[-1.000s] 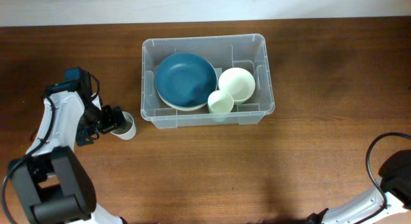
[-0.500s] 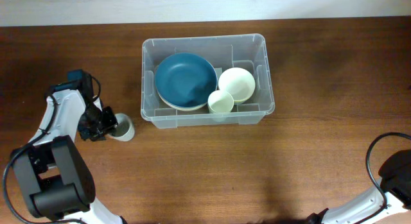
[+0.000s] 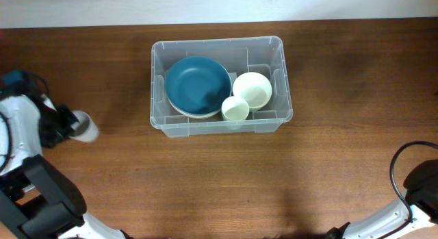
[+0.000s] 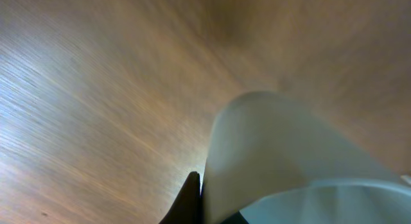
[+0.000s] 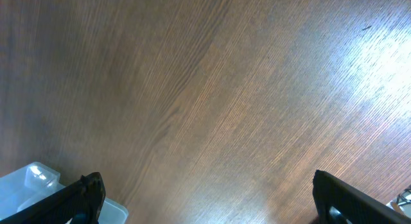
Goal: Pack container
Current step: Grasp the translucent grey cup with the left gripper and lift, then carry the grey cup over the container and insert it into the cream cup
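The container (image 3: 280, 48), a large clear plastic bin, stands at the table's middle back. It holds a blue bowl (image 3: 198, 86), a white bowl (image 3: 252, 90) and a small white cup (image 3: 235, 109). At the far left, my left gripper (image 3: 70, 125) is shut on another white cup (image 3: 85, 128), well apart from the container. That cup (image 4: 289, 153) fills the lower right of the left wrist view, blurred, with one dark fingertip (image 4: 191, 201) pressed against its wall. My right gripper (image 5: 209, 192) hangs open over bare wood, nothing between its fingers, with a container corner (image 5: 32, 179) at its lower left.
The right arm's base and cable (image 3: 414, 187) sit at the table's bottom right corner. Brown wooden tabletop (image 3: 226, 177) spreads in front of the container. The table's back edge meets a pale wall (image 3: 219, 6).
My left gripper closed on the white cup and carried it leftward, away from the container, towards the table's left edge. The right arm and the container's contents stayed still.
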`<state>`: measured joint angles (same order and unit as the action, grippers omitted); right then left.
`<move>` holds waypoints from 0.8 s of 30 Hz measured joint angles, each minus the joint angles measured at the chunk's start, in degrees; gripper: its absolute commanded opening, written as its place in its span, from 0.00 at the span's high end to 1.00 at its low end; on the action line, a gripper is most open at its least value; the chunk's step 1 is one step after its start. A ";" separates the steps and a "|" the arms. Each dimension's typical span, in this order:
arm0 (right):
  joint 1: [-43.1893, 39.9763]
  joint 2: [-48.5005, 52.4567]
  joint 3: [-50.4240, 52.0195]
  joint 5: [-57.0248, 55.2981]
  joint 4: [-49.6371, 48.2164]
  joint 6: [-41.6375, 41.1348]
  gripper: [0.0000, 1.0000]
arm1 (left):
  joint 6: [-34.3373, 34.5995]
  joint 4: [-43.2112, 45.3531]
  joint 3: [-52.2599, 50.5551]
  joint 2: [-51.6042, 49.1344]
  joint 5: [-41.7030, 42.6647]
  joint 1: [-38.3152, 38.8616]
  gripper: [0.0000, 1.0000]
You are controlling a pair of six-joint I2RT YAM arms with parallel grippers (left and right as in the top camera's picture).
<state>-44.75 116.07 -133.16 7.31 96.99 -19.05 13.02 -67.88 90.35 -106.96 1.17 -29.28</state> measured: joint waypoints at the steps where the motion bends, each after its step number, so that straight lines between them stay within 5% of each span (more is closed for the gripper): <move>1: 0.00 0.00 0.00 0.02 -0.02 0.00 0.01 | -0.02 -1.11 3.23 -0.13 0.07 -0.15 0.99; 12: 0.00 0.00 0.00 0.00 0.00 0.02 0.01 | 0.07 -4.00 33.68 2.14 11.32 6.19 0.99; 24: 0.00 0.02 0.00 0.00 -0.02 0.02 0.01 | -1.25 -4.42 35.54 5.05 12.59 37.97 0.99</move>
<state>-44.75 116.09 -133.16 7.31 96.97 -19.03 11.77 -72.29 125.89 -101.91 13.76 8.69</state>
